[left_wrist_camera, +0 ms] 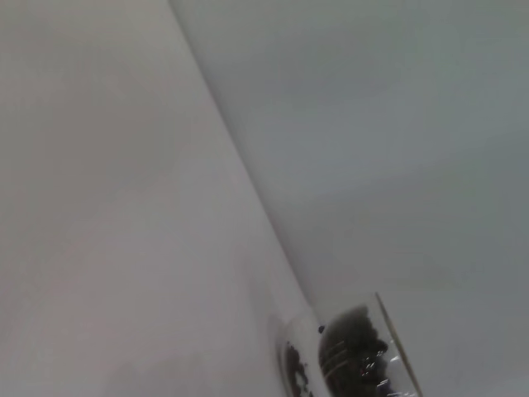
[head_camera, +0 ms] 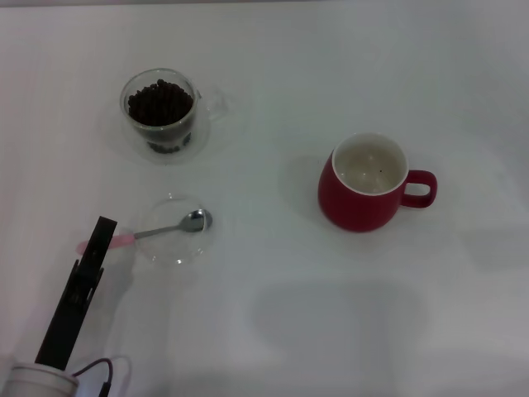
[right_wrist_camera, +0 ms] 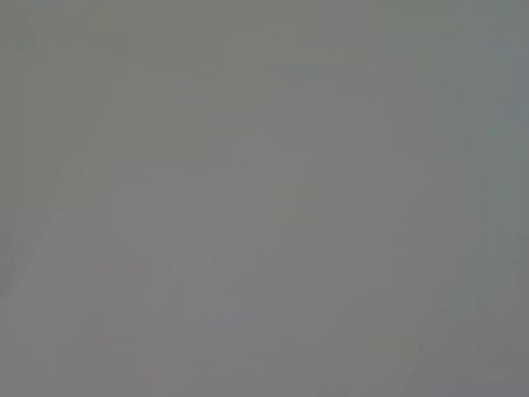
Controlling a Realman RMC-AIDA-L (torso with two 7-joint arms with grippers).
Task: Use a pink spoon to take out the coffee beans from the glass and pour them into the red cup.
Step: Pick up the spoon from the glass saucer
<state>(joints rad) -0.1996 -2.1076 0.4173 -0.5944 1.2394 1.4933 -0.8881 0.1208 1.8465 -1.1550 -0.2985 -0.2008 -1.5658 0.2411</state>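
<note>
Pink-handled, the spoon (head_camera: 157, 229) lies with its bowl in a shallow glass dish (head_camera: 172, 230) on the white desk (head_camera: 273, 331). At its handle end sits the left claw (head_camera: 99, 240); whether it grips, I cannot tell. Behind stands the glass (head_camera: 161, 116) of coffee beans (head_camera: 159, 102); the red cup (head_camera: 364, 184) stands well apart to the right.

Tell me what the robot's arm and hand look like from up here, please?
Only the left gripper shows, in the head view: a long, flat, matt black piece, narrow and straight-edged, with small notched parts along its side. It rises from a round white wrist section at the picture's lower edge, where a thin dark cable loops out. No markings show. The right arm is out of sight.
</note>
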